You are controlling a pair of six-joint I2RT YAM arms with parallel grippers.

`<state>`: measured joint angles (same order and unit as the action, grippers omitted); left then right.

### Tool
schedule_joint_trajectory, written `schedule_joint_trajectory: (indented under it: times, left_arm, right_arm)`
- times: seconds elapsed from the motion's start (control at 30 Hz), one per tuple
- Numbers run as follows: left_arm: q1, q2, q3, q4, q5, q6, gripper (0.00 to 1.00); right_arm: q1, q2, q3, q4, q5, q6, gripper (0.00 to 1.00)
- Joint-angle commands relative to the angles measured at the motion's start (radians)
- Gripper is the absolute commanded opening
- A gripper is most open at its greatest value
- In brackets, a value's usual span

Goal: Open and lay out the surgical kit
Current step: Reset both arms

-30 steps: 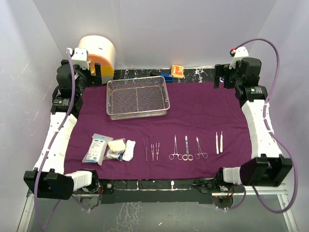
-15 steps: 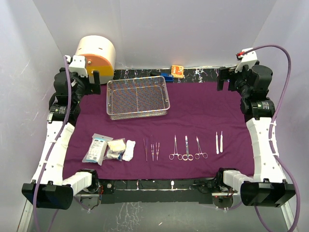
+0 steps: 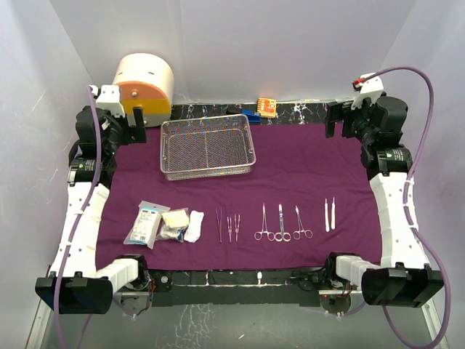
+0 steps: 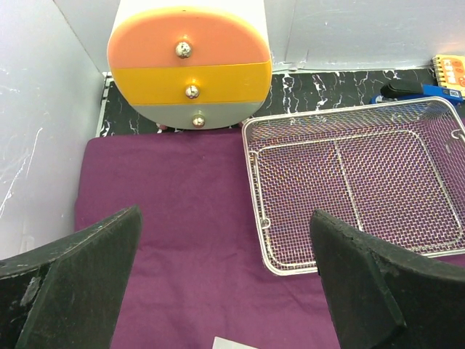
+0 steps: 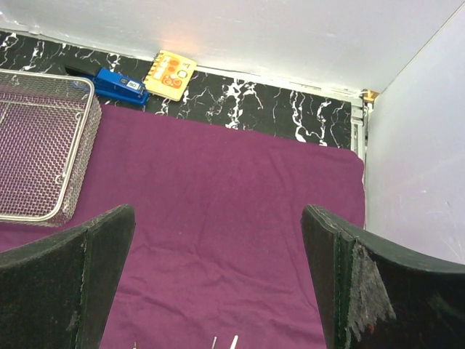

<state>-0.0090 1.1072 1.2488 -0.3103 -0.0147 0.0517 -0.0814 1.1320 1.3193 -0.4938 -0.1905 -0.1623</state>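
Observation:
The purple cloth (image 3: 290, 167) lies spread flat over the table. The empty wire-mesh tray (image 3: 208, 171) sits at its back left and also shows in the left wrist view (image 4: 290, 267). Along the front lie packets (image 3: 147, 222), white gauze (image 3: 183, 225), tweezers (image 3: 228, 225), three forceps (image 3: 282, 224) and two scalpels (image 3: 330, 214). My left gripper (image 3: 134, 123) is open and empty, raised at the back left, left of the tray (image 4: 224, 240). My right gripper (image 3: 336, 120) is open and empty, raised over the cloth's back right (image 5: 218, 233).
A cream-and-orange round drum (image 3: 144, 83) stands in the back left corner, close to my left gripper. A small orange item (image 3: 267, 107) and a blue item (image 3: 252, 115) lie on the black marbled strip behind the cloth. White walls close in both sides and the back.
Both arms have drawn back outward: the left wrist shifted left toward the wall, the right wrist moved right and up. Both grippers stayed open. Nothing on the cloth moved.

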Motion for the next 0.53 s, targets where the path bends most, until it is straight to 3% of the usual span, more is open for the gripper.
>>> schedule_joint_trajectory:
  times: [0.0, 0.5]
  left_arm:
    - [0.011, -0.021, 0.041, -0.007, -0.014, -0.003, 0.98]
    - [0.014, -0.031, 0.023, 0.002, -0.02, 0.011, 0.98]
  right_arm:
    - [-0.006, 0.01, 0.051, 0.027, -0.025, -0.015, 0.98]
    - [-0.007, -0.006, 0.035, 0.027, -0.028, -0.02, 0.98]
